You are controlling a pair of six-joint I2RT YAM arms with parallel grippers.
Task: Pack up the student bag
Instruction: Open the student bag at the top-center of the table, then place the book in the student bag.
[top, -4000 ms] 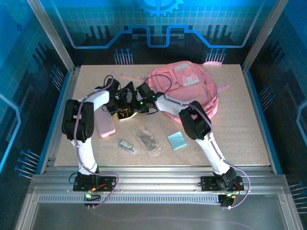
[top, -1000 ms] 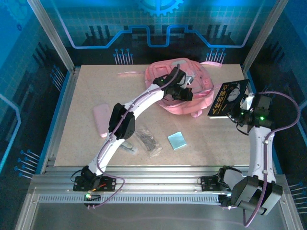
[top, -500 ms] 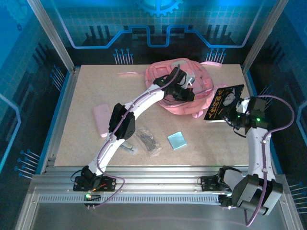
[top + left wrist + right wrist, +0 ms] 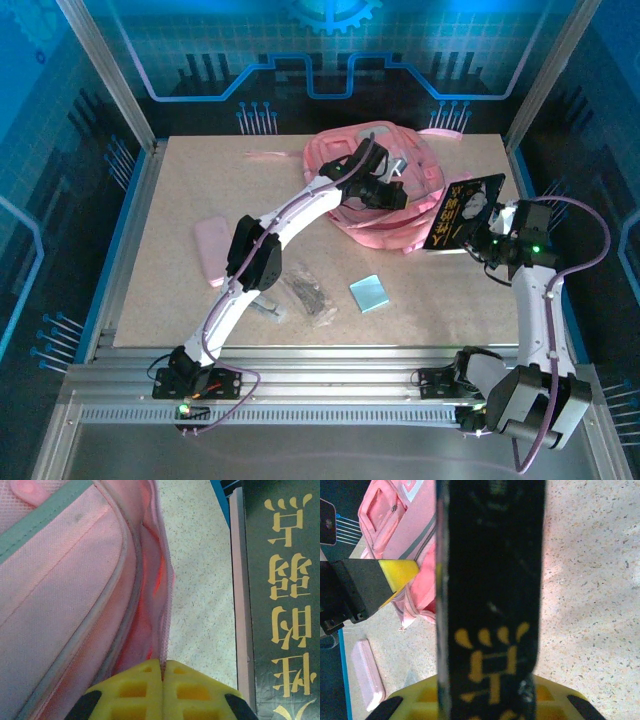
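The student bag (image 4: 352,205) is a large pink backpack lying at the back middle of the table. My left gripper (image 4: 393,196) reaches over it and is shut on the thin pink edge of its opening (image 4: 167,630); the yellow fingertips (image 4: 145,680) meet on the fabric. My right gripper (image 4: 484,233) is shut on a black book with yellow characters (image 4: 463,211), held on edge just right of the bag. In the right wrist view the book's spine (image 4: 490,580) stands between my yellow fingers (image 4: 420,700), with the bag (image 4: 395,525) beyond it.
A pink pencil case (image 4: 212,250) lies at the left. A dark bundle of pens (image 4: 310,292), a small wrapped item (image 4: 268,312) and a pale blue pad (image 4: 369,293) lie near the front middle. Frame posts stand at the table's sides.
My right gripper has carried the black book rightward, to the right side of the bag. The left gripper has moved rightward and shut on the bag's edge.
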